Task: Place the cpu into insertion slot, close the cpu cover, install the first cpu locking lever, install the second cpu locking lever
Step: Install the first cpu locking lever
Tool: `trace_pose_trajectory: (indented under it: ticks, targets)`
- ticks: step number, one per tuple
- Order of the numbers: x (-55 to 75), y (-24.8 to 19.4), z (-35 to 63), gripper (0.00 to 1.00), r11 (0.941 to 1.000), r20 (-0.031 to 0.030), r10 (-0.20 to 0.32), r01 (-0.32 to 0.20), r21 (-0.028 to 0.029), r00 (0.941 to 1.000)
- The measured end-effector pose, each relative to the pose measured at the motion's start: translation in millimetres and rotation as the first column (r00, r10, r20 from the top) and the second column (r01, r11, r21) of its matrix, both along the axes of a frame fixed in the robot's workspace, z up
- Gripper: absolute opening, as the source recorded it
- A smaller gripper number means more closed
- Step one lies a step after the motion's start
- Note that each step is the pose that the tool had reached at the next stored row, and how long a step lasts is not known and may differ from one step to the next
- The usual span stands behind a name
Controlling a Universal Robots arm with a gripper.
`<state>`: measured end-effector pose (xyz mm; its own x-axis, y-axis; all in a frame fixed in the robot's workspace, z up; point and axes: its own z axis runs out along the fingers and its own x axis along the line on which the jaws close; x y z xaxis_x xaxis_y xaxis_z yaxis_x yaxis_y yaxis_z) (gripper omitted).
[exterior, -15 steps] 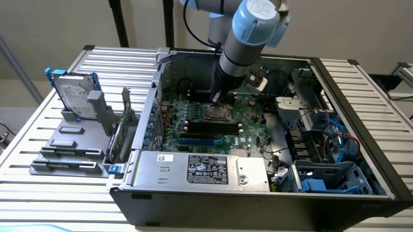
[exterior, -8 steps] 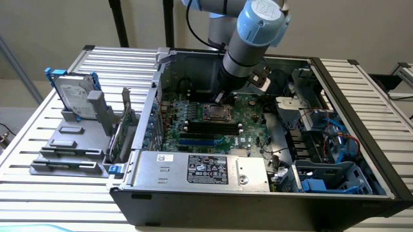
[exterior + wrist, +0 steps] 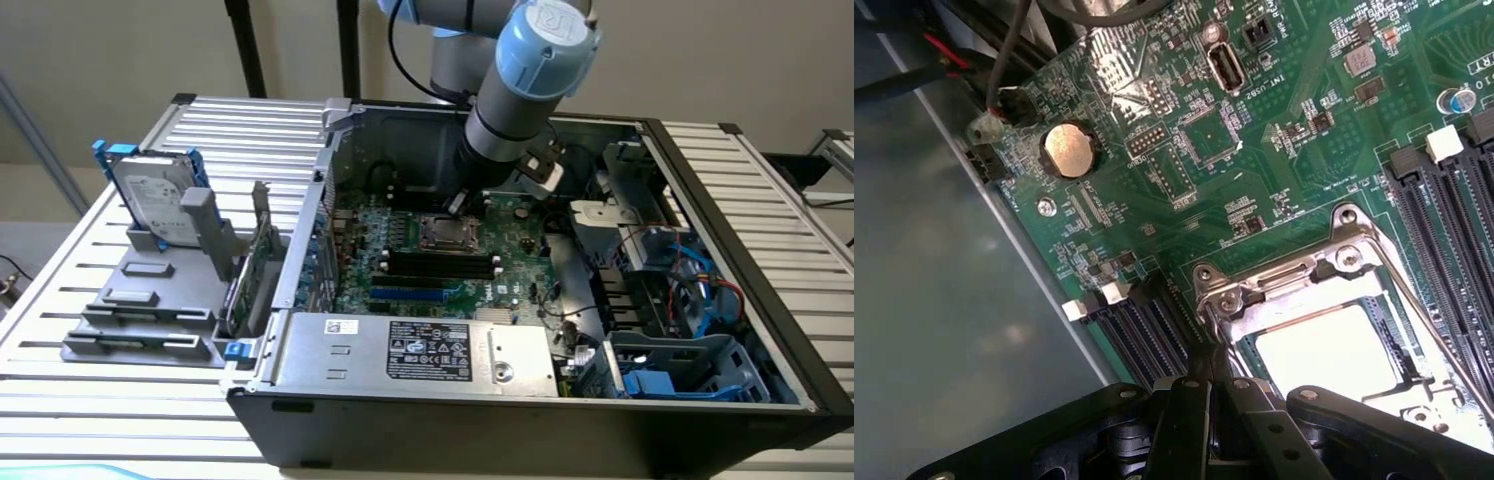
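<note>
The cpu (image 3: 1324, 350) lies in the insertion slot (image 3: 447, 233) on the green board, its pale top showing through the cut-out. The silver cpu cover (image 3: 1294, 280) is folded down over it. A thin metal locking lever (image 3: 1204, 315) runs along one side of the socket, and a second lever (image 3: 1429, 310) runs along the other. My gripper (image 3: 1211, 375) is shut, and its black fingertips rest against the end of the first lever at the socket's corner. In the exterior view the gripper (image 3: 463, 207) reaches down into the open computer case just behind the socket.
Black memory slots (image 3: 1144, 330) flank the socket closely. A coin battery (image 3: 1069, 150) and the grey case wall (image 3: 934, 280) lie beyond. A power supply (image 3: 427, 350), blue drive cage (image 3: 681, 370) and cables crowd the case. A hard drive (image 3: 154, 195) stands outside on the slatted table.
</note>
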<state>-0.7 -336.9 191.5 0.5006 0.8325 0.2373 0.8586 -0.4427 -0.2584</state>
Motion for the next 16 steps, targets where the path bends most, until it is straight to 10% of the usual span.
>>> trace_pose_trajectory:
  ticks: [8, 16]
  targets:
    - [0.9, -4.0, -1.7, 0.11, 0.9998, -0.0005, 0.000, 0.000, 0.0213, 1.0000]
    - [1.0, -6.9, -2.9, 0.11, 0.9980, -0.0005, 0.000, 0.000, 0.0626, 1.0000]
